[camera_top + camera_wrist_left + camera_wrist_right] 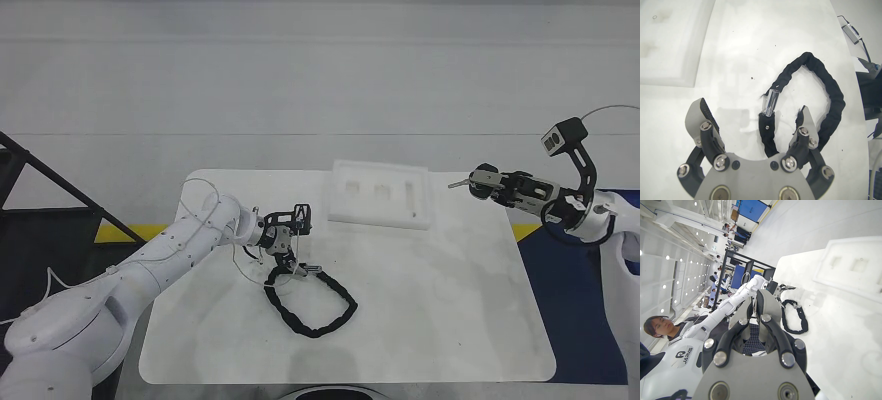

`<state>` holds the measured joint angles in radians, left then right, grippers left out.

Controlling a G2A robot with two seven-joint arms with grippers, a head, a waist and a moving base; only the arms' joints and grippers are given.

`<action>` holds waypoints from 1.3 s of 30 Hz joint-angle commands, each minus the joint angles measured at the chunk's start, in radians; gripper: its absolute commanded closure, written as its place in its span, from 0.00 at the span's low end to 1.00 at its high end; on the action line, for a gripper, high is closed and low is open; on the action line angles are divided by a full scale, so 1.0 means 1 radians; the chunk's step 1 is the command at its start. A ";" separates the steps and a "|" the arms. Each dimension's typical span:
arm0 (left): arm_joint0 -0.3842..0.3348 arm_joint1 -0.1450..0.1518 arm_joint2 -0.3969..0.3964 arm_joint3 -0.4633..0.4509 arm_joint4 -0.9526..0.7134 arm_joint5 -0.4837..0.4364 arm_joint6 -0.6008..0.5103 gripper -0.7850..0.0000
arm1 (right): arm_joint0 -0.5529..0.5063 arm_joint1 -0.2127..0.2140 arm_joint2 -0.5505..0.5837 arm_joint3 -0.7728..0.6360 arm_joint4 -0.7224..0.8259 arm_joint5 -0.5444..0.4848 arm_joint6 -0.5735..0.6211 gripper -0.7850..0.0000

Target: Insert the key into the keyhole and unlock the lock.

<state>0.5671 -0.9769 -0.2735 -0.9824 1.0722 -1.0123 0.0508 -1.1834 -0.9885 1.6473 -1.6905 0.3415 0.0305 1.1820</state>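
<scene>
Black fabric-sleeved chain lock [348, 300] lies as a closed loop on the white table [450, 330], about 8 o'clock from the table's middle in the top view. Its chrome cylinder end [772, 103] sticks out of the sleeve, bare and shiny. The keyhole face cannot be made out.

Left gripper [753, 104]: fingers spread wide to either side of the cylinder end, holding nothing.

Right gripper [474, 183]: at 2 o'clock near the table's far edge, well apart from the lock. Its fingers are nearly together on what reads as the thin grey metal key [458, 184], tip protruding.

Step in hand (judgement): pin the lock before the key comes in.
- The left gripper would do best to close on the sleeve just behind the cylinder. The chrome looks slippery.
- The limp chain will likely swing unless held, so the cylinder opening should be turned toward 2 o'clock.
- The key needs lining up with the cylinder axis before any push.
</scene>
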 commanded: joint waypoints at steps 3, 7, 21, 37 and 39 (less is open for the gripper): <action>0.000 0.000 0.000 0.000 0.000 0.000 0.000 0.00 | 0.000 0.000 0.000 0.000 0.000 0.000 0.000 1.00; 0.000 0.000 0.000 0.000 0.000 0.000 0.000 0.00 | 0.000 0.000 0.000 0.000 0.000 0.000 0.000 1.00; 0.104 0.037 -0.023 -0.033 0.333 0.096 0.432 0.00 | 0.000 0.000 0.000 0.000 0.000 0.000 0.000 1.00; 0.103 0.009 0.009 0.145 0.594 0.154 0.911 0.00 | 0.000 0.000 0.000 0.000 0.000 0.000 0.000 1.00; 0.094 -0.006 0.013 0.170 0.592 0.144 0.901 0.00 | 0.000 0.000 0.000 0.000 0.000 0.000 0.000 1.00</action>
<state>0.6654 -0.9759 -0.2625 -0.8254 1.6656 -0.8626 0.9578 -1.1834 -0.9885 1.6473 -1.6905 0.3415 0.0305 1.1820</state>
